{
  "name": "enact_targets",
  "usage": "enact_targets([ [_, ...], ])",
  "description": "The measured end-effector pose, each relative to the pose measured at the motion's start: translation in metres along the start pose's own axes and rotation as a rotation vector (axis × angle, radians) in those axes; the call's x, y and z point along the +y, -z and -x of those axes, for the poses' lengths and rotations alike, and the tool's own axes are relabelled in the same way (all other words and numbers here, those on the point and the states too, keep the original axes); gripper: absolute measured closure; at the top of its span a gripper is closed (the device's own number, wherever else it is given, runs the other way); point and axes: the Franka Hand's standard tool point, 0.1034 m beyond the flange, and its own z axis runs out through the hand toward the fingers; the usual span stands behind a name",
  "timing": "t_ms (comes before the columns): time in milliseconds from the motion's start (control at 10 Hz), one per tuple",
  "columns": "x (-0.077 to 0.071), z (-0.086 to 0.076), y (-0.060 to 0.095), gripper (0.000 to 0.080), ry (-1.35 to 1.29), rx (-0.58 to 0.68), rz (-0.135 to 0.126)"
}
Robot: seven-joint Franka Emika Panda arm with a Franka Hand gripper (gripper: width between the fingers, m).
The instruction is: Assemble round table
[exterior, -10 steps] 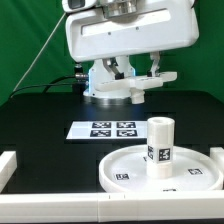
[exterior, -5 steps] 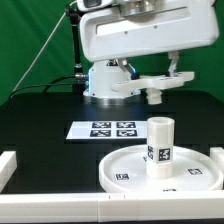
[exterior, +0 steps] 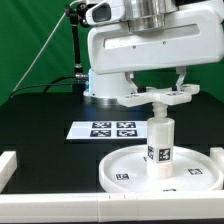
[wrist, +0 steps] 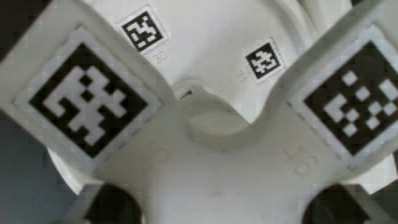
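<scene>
The large rimmed round disc (exterior: pixel 120 168) lies on the black table at the exterior view's front right. The thick short cylinder (exterior: pixel 160 145) stands upright on it. My gripper (exterior: pixel 161 90) is shut on the small cross-shaped piece (exterior: pixel 160 98) and holds it level just above the cylinder's top; I cannot tell whether they touch. In the wrist view the cross-shaped piece (wrist: pixel 214 130) with its tags fills the picture, held by my gripper (wrist: pixel 217 208), with a dark finger (wrist: pixel 111 205) at each side. The cylinder is partly hidden there.
The marker board (exterior: pixel 103 129) lies behind the disc, left of the cylinder. White border rails run along the front (exterior: pixel 55 210), the left (exterior: pixel 8 163) and the right (exterior: pixel 217 155). The arm's white base (exterior: pixel 105 88) stands at the back.
My gripper has carried the cross-shaped piece forward and to the exterior view's right, from near the arm's base to just over the cylinder. The disc and cylinder have not moved.
</scene>
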Motion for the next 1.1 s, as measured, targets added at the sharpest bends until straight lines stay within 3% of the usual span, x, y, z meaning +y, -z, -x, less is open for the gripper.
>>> enact_targets([
  [400,0.003,-0.007,-0.007,0.0357,0.039,-0.004,0.006],
  [1100,0.005,-0.005,-0.022,0.0357,0.051,0.0,0.019],
])
